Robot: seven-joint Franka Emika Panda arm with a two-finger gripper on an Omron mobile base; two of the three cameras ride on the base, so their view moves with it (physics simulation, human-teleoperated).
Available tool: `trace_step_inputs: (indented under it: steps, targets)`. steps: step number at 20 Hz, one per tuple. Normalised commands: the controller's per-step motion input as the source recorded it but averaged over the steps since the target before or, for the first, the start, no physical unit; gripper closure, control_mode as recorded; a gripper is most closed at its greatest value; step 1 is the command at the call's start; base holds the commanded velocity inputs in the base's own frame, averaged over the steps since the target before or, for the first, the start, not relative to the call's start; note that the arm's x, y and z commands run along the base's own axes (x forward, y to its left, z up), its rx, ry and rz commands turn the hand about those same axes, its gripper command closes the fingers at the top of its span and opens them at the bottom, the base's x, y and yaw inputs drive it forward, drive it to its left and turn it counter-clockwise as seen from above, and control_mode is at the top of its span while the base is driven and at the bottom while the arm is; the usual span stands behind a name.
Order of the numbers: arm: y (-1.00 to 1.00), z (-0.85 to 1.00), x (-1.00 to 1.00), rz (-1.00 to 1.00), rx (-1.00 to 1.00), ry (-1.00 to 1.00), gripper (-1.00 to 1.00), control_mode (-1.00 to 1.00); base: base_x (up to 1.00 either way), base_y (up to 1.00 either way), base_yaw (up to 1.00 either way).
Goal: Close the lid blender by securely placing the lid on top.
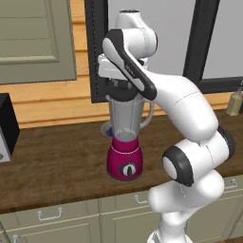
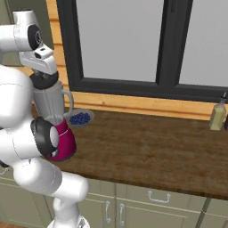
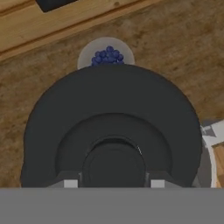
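Observation:
The blender (image 1: 125, 161) stands on the wooden counter, a magenta base with a black dial under a tall clear grey jar (image 1: 126, 116). The black round lid (image 3: 109, 113) sits at the jar's rim (image 1: 122, 91), covering the mouth in the hand view. My gripper (image 3: 111, 181) points straight down over it, shut on the lid's raised centre, with one fingertip (image 3: 70, 183) on each side. The hand (image 2: 43, 67) also hovers right above the jar (image 2: 50, 104). The jar's handle (image 3: 210, 135) pokes out at the right of the lid.
A pale dish of blueberries (image 1: 107, 129) (image 2: 80, 118) (image 3: 106, 54) sits just behind the blender. A black boxy appliance (image 1: 4, 126) stands at the far left, a bottle (image 2: 218, 116) at the far right by the window. Cabinet drawers run below the counter edge.

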Motion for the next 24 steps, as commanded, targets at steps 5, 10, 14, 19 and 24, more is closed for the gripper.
trace_step_inputs:
  steps: [5,10,14,19,24]
  targets:
    - [0.00,-0.01,-0.11,0.00,0.00,0.00,1.00,-1.00,0.00,0.00,0.00]
    - [0.00,-0.05,-0.09,0.00,0.00,0.07,1.00,-1.00,0.00,0.00,0.00]
    - [0.00,-0.14,-0.04,0.00,0.00,0.10,1.00,-1.00,0.00,0.00,0.00]
    - [0.00,-0.26,-0.01,0.00,-0.03,0.03,1.00,-1.00,0.00,0.00,0.00]
    - [-0.13,-0.14,0.00,0.00,-0.09,-0.04,1.00,-1.00,0.00,0.00,0.00]
